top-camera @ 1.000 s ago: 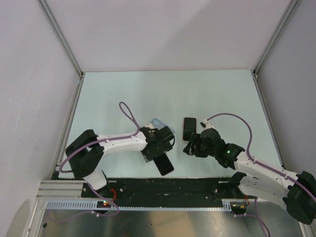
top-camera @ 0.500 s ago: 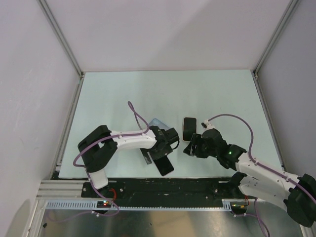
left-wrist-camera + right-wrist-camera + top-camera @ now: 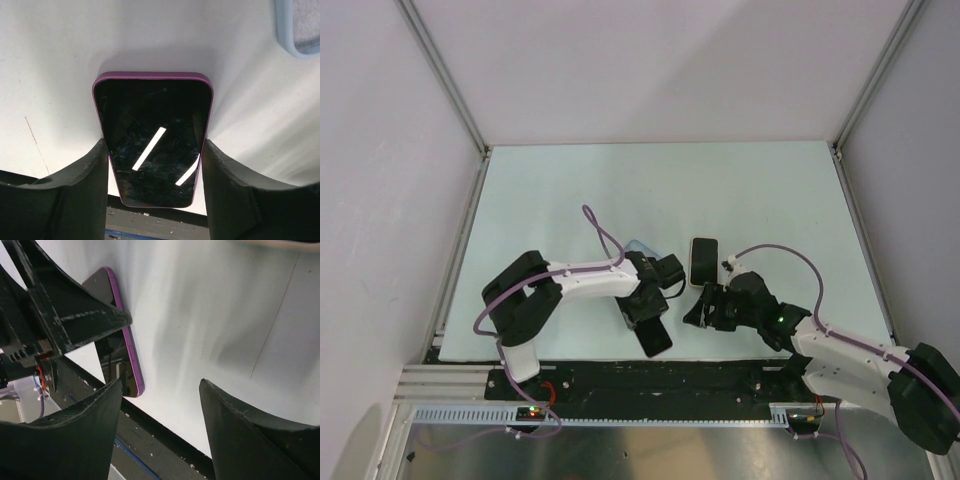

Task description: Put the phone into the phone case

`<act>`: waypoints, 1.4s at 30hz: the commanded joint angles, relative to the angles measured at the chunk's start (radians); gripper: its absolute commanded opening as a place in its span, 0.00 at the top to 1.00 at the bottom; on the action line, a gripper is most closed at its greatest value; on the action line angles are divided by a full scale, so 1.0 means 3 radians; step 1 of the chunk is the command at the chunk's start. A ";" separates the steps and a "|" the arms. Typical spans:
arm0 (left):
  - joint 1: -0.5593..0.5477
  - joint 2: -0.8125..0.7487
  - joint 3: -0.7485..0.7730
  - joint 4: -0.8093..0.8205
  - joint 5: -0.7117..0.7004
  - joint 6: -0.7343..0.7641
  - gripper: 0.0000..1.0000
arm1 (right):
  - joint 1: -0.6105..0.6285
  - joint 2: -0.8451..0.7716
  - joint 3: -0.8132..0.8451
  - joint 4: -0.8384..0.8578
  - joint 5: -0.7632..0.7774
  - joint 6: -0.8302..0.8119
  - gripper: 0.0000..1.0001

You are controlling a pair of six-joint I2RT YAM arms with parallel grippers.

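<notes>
The light blue phone case [image 3: 638, 246] lies on the table, mostly hidden behind my left arm; its corner shows in the left wrist view [image 3: 299, 25]. A black phone with a purple rim [image 3: 658, 340] lies flat near the table's front edge. My left gripper [image 3: 645, 310] is low over it, closed on it, one finger [image 3: 85, 195] along each long side of the phone [image 3: 150, 125]. My right gripper [image 3: 703, 310] is open and empty, just right of that phone [image 3: 120, 345].
A second black phone with a cream rim [image 3: 704, 260] lies flat just beyond my right gripper. The black base rail [image 3: 650, 378] runs along the table's front edge. Grey walls [image 3: 390, 150] enclose the table on the left, back and right.
My left gripper has come down and toward the front edge, over the purple-rimmed phone. My right gripper has moved left and nearer, away from the cream-rimmed phone. Both phones lie still.
</notes>
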 commanded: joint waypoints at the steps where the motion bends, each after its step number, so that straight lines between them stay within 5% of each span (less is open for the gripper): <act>1: 0.0103 0.0048 -0.0126 0.0256 0.0172 0.0143 0.51 | 0.0026 0.0123 -0.0143 0.0622 -0.0330 0.0045 0.30; 7: 0.0251 -0.0012 -0.0205 0.0490 0.0347 0.0330 0.72 | 0.0195 0.0489 -0.0200 0.1093 -0.0439 0.0087 0.27; 24: 0.0443 -0.0228 -0.0536 0.1133 0.0764 0.0554 0.77 | 0.0601 0.1793 -0.0016 0.2199 -0.0699 0.0389 0.36; 37: 0.0513 -0.0446 -0.0893 0.1650 0.0881 0.0504 0.78 | 0.0677 0.2261 -0.0050 0.2826 -0.0872 0.0719 0.65; 39: 0.0518 -0.0492 -0.0911 0.1675 0.0872 0.0555 0.72 | 0.0659 0.2265 -0.0054 0.2857 -0.0895 0.0730 0.78; 42: 0.0518 -0.0617 -0.0938 0.1680 0.0792 0.0666 0.50 | 0.0614 0.2259 -0.0056 0.2884 -0.0970 0.0743 0.96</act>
